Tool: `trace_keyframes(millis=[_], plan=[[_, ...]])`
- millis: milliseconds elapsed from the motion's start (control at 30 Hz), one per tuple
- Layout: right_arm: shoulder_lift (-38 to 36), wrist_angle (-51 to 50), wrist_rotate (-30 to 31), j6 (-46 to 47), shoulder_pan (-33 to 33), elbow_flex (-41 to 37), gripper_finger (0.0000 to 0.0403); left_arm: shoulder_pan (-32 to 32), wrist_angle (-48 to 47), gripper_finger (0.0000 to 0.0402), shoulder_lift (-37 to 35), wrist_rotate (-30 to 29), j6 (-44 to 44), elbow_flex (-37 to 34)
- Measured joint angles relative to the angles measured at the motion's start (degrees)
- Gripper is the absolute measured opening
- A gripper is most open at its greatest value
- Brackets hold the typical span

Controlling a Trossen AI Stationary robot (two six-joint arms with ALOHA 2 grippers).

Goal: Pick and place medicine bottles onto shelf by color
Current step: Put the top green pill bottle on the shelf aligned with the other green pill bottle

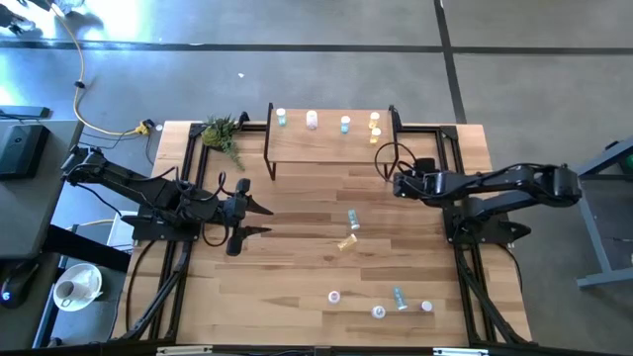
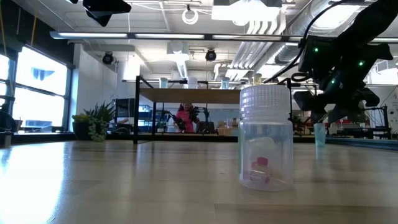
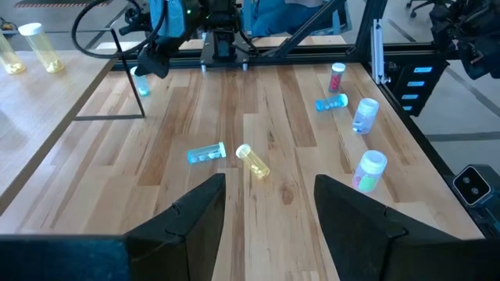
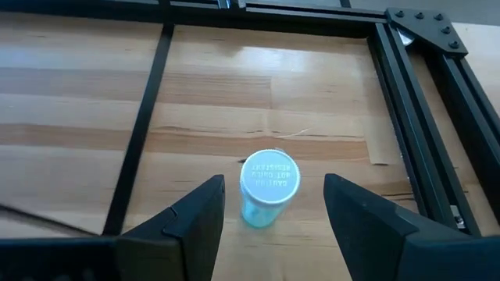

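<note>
Nearest the low camera, a clear bottle (image 2: pixel 266 138) with a ribbed white cap is seen standing upright on the slatted wooden table (image 1: pixel 297 277), with pink contents at its bottom. Along the table's near edge in the high view, four bottles are spread in a loose row: one pinkish (image 1: pixel 334 296), one white-capped (image 1: pixel 378 311), one teal lying on its side (image 1: pixel 400 297) and one more (image 1: pixel 426 307).

Farther in, near the table's middle, a light blue bottle (image 1: pixel 353 219) and a yellow bottle (image 1: pixel 346 242) are found lying on their sides, close together.

The left gripper (image 1: pixel 259 219) is held over the table's left half with its fingers spread apart and nothing between them. The right gripper (image 1: pixel 399 183) is positioned just in front of the shelf's right end, its fingers also parted; below it a light blue bottle (image 4: pixel 268 188) stands upright on the tabletop, not gripped.

At the far edge, the shelf (image 1: pixel 326 143) carries a teal bottle (image 1: pixel 281 117), a pinkish bottle (image 1: pixel 313 120), a light blue bottle (image 1: pixel 345 124) and two yellow bottles (image 1: pixel 375 125). A small plant (image 1: pixel 224 133) sits left of the shelf.
</note>
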Motion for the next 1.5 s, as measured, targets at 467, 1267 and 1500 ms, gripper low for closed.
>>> trace_keyframes(millis=[467, 1267, 1500], plan=[[2.6, 5.6, -0.3, -3.4, -1.5, 0.0, 0.0177, 0.0, -0.2, 0.0185, 0.0, 0.0, 0.0, 0.0], [2.1, 4.4, -0.8, -3.4, -1.5, 0.0, 0.0103, 0.0, -1.7, 0.0185, 0.0, 0.0, 0.0, 0.0], [-2.4, 1.1, -2.7, -3.3, -1.5, 0.0, 0.0102, 0.0, -2.7, 0.0185, 0.0, 0.0, 0.0, 0.0]])
